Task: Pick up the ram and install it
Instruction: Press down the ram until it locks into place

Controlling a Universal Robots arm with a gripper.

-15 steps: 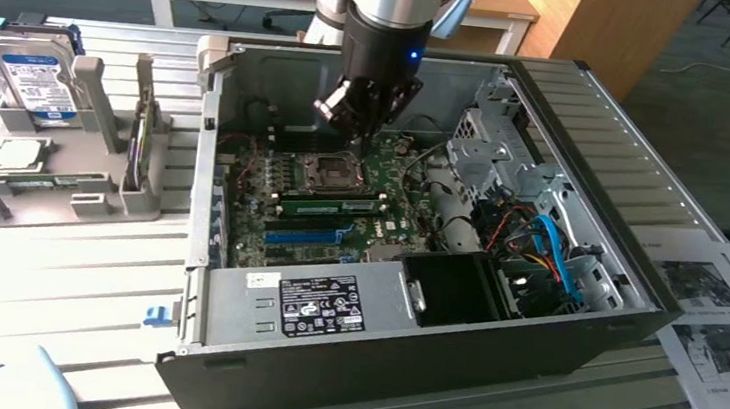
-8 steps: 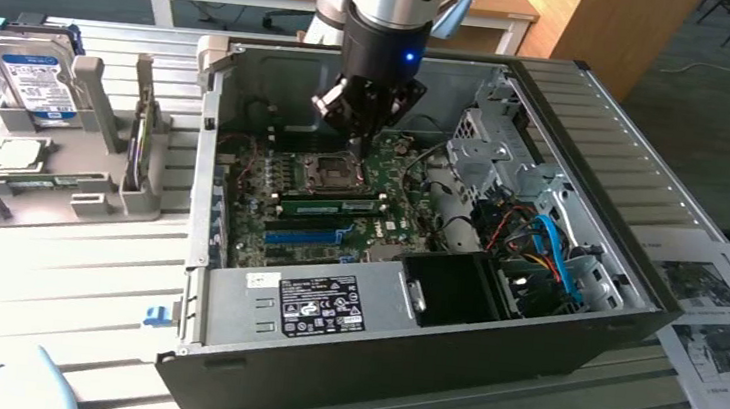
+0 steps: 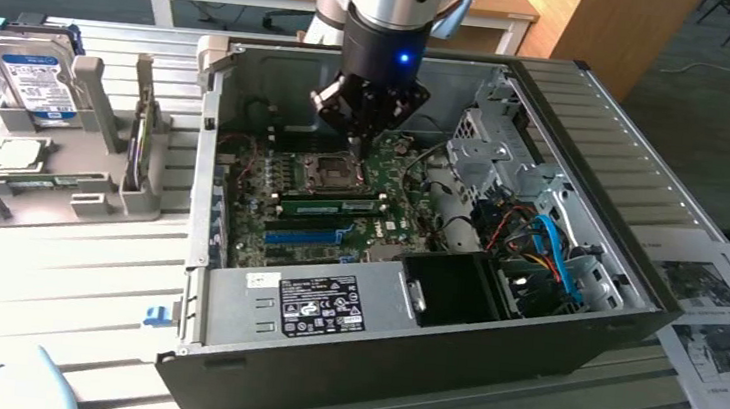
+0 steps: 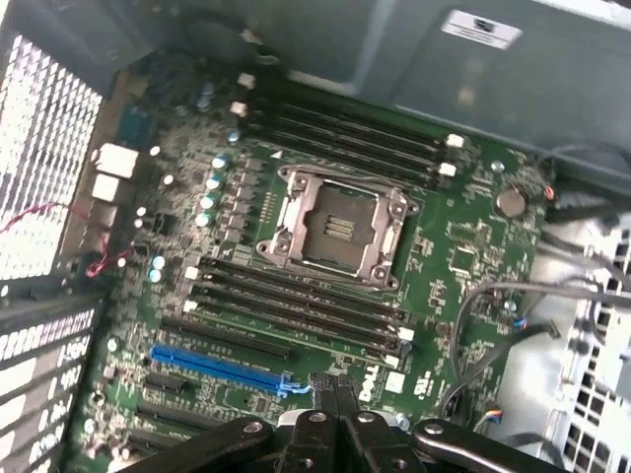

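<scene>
In the exterior view the ram [image 3: 334, 203], a long narrow green stick, lies along the memory slots of the motherboard [image 3: 390, 229], just in front of the empty processor socket [image 3: 335, 170]. My gripper [image 3: 354, 149] hangs inside the open computer case [image 3: 459, 344], above the socket and a little behind the ram, apart from it. Its fingers are shut, with nothing between them. In the wrist view the shut fingertips [image 4: 335, 392] point down at the board near the blue slot [image 4: 222, 370], with the dark memory slots [image 4: 296, 301] and the socket [image 4: 335, 225] beyond them.
A grey tray [image 3: 51, 199] on the exterior view's left holds an upright hard drive [image 3: 32, 77] and a flat silver chip [image 3: 19, 153]. Cables [image 3: 542, 247] and a drive cage [image 3: 492, 141] crowd the case's right side. Printed sheets [image 3: 722, 329] lie at the far right.
</scene>
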